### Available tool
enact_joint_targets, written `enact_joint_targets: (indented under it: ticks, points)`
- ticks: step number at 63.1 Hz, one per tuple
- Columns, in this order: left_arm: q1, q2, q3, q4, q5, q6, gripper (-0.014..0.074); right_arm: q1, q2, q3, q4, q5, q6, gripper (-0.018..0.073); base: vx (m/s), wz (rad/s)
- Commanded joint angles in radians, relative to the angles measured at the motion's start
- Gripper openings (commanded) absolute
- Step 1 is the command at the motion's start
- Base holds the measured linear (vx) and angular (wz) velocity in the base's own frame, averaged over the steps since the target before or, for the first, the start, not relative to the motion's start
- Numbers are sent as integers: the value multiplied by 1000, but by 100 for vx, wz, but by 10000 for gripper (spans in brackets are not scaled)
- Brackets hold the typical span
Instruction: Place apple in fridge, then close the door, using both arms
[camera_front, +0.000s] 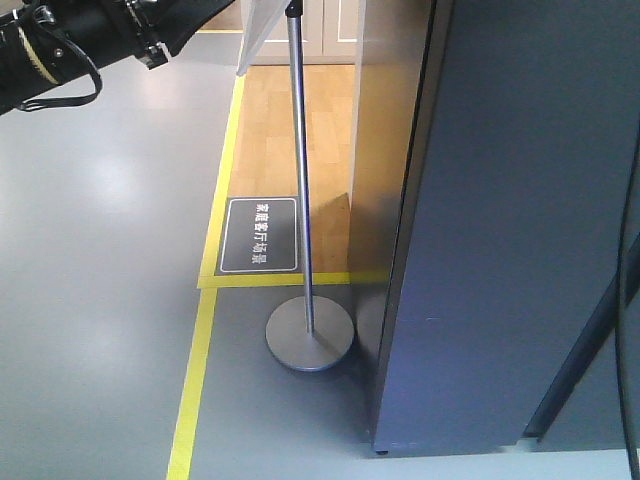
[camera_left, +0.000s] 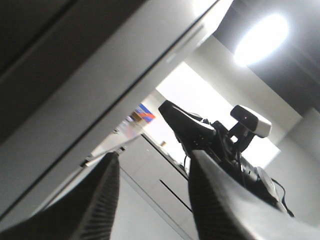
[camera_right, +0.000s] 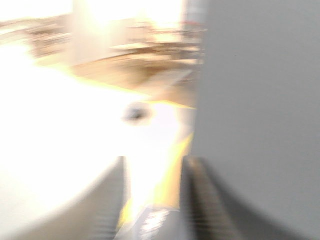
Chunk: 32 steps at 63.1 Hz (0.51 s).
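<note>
Beside the fridge (camera_front: 520, 220), both end effectors (camera_left: 152, 200) (camera_right: 152, 200) gape, empty.

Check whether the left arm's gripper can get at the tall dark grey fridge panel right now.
Probably yes. In the left wrist view the left gripper is open and empty, and the grey fridge panel lies just beyond its fingers with nothing between them. I cannot tell whether they touch.

A: What fills the right side?

B: The fridge (camera_front: 520, 220), dark grey, standing on the grey floor (camera_front: 90, 270).

A: And the arm?

B: A black arm (camera_front: 60, 45) at top left; no gripper shows. Below and right of it stands a metal pole (camera_front: 302, 190) on a round base (camera_front: 309, 338), beside a dark floor sign (camera_front: 259, 235) and yellow tape (camera_front: 205, 330).
</note>
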<state>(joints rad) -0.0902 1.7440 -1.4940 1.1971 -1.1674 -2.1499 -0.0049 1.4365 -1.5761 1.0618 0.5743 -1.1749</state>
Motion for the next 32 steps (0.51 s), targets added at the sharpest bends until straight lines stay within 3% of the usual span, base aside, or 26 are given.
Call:
enact_joint_targets:
  ticks: [1, 9, 13, 21, 27, 30, 32]
  points:
    - [1, -58, -34, -63, -98, -2, 202, -5, -82, -35, -32, 105, 52, -6, 0, 0]
    - [1, -76, -34, -29, -192, -2, 63, -5, -141, -35, -48, 258, 122, -10, 0, 0]
    - [1, -99, -34, 27, -217, -2, -9, -5, -168, -34, -50, 329, 138, -6, 0, 0]
    - [1, -173, -34, 245, -217, -2, -8, -4, -236, 4, -56, 420, 159, -6, 0, 0]
    - [-3, -248, -33, 433, -216, -2, -8, -4, -310, 107, -56, 391, 152, -5, 0, 0]
    - [-7, -292, -29, 568, -216, -2, -8, -4, -350, 173, -56, 364, 146, -5, 0, 0]
    - [-11, -320, -13, 591, -215, -2, -8, -4, -379, 221, -56, 348, 137, -5, 0, 0]
